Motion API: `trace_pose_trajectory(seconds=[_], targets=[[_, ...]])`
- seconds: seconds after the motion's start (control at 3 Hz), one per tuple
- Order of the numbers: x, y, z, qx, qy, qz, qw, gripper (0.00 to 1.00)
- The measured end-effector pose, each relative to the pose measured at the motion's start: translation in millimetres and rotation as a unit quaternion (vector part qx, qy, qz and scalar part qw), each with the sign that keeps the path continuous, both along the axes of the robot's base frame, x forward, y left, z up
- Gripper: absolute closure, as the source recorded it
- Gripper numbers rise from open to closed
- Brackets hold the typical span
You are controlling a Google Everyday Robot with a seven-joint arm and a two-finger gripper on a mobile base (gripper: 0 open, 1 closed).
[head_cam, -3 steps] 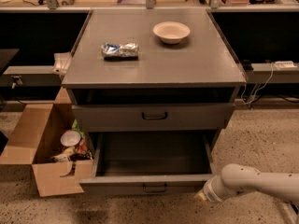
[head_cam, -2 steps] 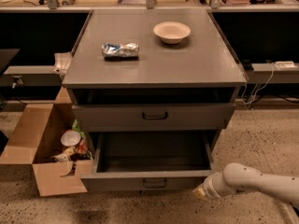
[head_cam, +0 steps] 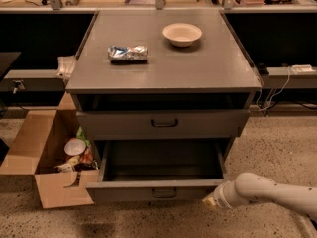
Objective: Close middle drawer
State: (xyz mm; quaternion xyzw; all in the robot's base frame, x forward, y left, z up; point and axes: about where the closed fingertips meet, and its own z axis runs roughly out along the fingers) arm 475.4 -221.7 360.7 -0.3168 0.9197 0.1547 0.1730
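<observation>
The grey metal cabinet (head_cam: 163,68) has its top drawer (head_cam: 163,124) closed. Below it the middle drawer (head_cam: 153,192) is pulled out wide, and its inside looks empty. Its shallow front carries a small dark handle (head_cam: 164,194). My gripper (head_cam: 210,201) is at the end of the white arm (head_cam: 267,192), which comes in from the lower right. It is low near the floor, at the right end of the open drawer's front, touching it or nearly so. The lowest drawer is out of view.
A white bowl (head_cam: 182,33) and a crumpled foil packet (head_cam: 128,53) lie on the cabinet top. An open cardboard box (head_cam: 44,157) with trash stands on the floor to the left of the drawer. A dark bench with cables runs behind.
My gripper has moved a little left toward the right end of the drawer front. The drawer has moved in a little.
</observation>
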Motion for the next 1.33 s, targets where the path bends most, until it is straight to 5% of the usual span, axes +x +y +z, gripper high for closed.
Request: trace_pose_trajectory(seconds=[1.33], targets=[[32, 13, 20, 0.023, -0.04, 0.003, 0.9989, 1.0]])
